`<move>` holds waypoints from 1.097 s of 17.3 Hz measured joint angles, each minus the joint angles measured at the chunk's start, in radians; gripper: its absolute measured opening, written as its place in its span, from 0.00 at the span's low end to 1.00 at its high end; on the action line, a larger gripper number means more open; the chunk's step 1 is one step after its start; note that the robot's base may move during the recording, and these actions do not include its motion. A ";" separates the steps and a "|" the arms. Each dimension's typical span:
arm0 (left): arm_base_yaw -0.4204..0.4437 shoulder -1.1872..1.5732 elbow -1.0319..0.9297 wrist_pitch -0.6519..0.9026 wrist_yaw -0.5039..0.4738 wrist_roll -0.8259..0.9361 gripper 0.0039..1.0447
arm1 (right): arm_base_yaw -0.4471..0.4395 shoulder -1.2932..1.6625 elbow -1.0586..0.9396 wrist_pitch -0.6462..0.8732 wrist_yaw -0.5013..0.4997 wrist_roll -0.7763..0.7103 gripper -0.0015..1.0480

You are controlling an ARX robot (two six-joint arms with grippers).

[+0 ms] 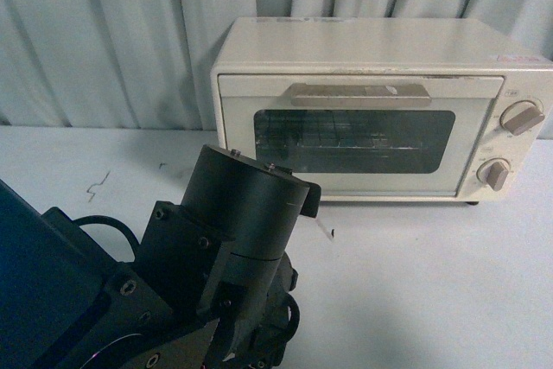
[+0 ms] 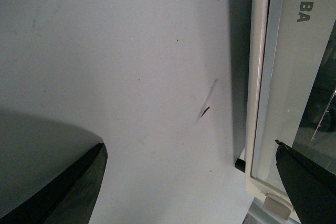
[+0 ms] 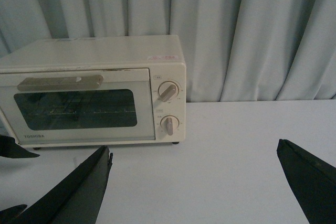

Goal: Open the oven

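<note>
The oven (image 1: 380, 45) sits shut in the upper right of the front view; it looks light with breakable glass (image 1: 354, 140), so pull the bar handle (image 1: 360, 95) gently, and the left claw (image 2: 189, 144) and right claw (image 3: 194, 146) are spread wide, empty.

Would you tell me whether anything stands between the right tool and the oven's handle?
Nothing visible: only bare white table lies between the open right tool and the cream-white boxy toaster oven, and its wide beige bar handle is uncovered.
</note>
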 joint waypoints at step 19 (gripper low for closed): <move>0.002 -0.001 -0.001 0.000 0.002 0.002 0.94 | 0.225 1.059 0.368 0.381 0.117 -0.039 0.10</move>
